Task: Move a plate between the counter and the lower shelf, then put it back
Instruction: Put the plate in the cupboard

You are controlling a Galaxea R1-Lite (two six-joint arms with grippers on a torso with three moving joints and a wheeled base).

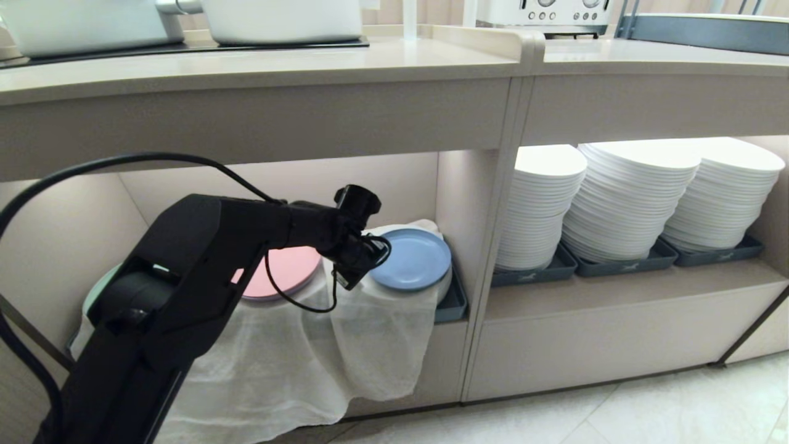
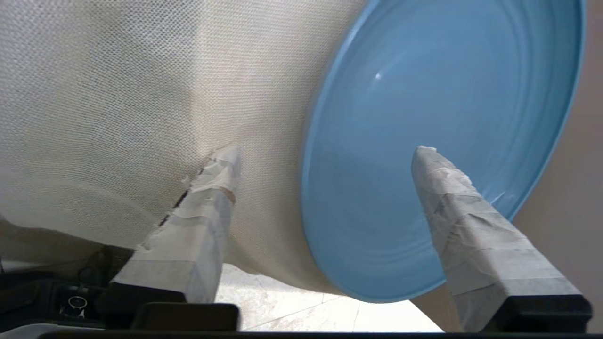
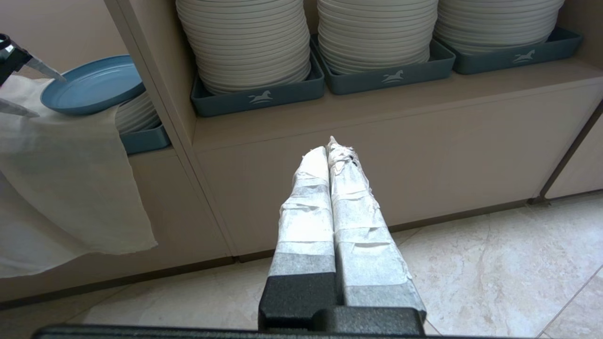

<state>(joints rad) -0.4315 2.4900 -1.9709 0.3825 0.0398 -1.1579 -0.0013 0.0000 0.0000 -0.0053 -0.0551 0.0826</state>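
The light blue plate (image 1: 413, 259) lies on the white cloth (image 1: 296, 351) that covers a plate stack at the right end of the lower shelf (image 1: 394, 185). My left gripper (image 2: 328, 153) is open and straddles the plate's (image 2: 424, 117) left rim. One taped finger (image 2: 447, 197) is over the plate's face and the other (image 2: 207, 197) is against the cloth, so neither presses the rim. The beige counter (image 1: 246, 68) runs above the shelf. My right gripper (image 3: 328, 148) is shut on nothing, well above the floor in front of the cabinet, and is outside the head view.
A pink plate (image 1: 290, 268) and a mint green plate (image 1: 98, 287) sit on the same cloth to the left. The neighbouring compartment holds white plate stacks (image 1: 629, 197) in grey trays (image 1: 616, 265). White pots (image 1: 283, 18) and a toaster (image 1: 542, 12) stand on top.
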